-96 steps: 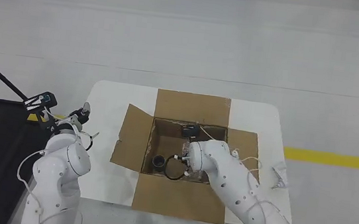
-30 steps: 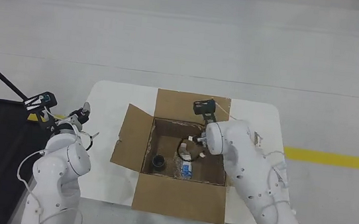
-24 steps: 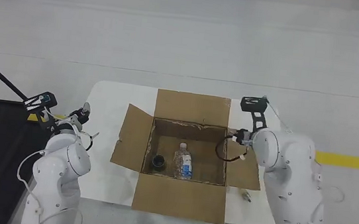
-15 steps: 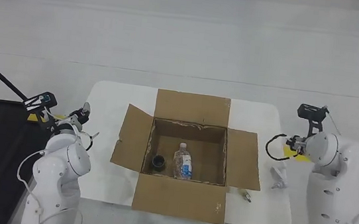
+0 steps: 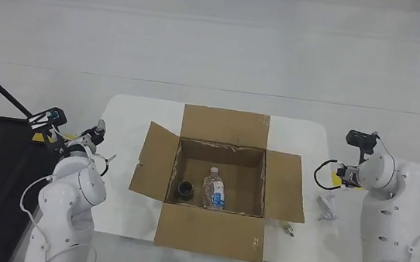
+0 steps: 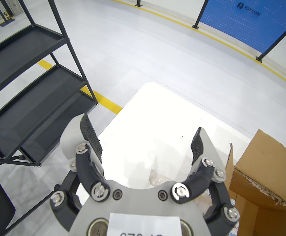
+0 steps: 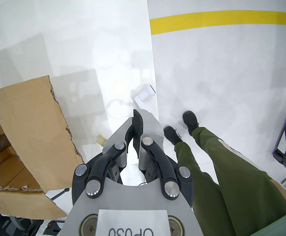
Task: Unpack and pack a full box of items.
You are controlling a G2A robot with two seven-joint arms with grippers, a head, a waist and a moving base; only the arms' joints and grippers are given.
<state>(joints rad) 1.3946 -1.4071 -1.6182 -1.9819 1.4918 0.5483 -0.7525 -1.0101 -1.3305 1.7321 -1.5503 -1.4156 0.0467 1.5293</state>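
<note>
Cardboard box [image 5: 209,244], flaps open, mid-counter [image 5: 128,129]. The top view looks into it: a clear bottle [image 5: 213,189] and a black cylinder [image 5: 185,188] on its floor, near each other but apart.

Right gripper [image 7: 136,120]: clenched, pads pressed together, nothing seen between them, above the counter's right edge. Its wrist view makes out a white roll [image 7: 145,93] at that edge and a small pale cap [image 7: 100,139] near a box flap.

Left gripper [image 6: 145,134]: released, spread wide above the counter's left corner. Its wrist view adds a crumpled clear wrapper [image 6: 158,178] beneath and a black rack [image 6: 33,107] alongside.

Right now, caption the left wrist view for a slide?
Open left gripper near a corner of the white table, cardboard box on it, shelf rack beyond.
</note>
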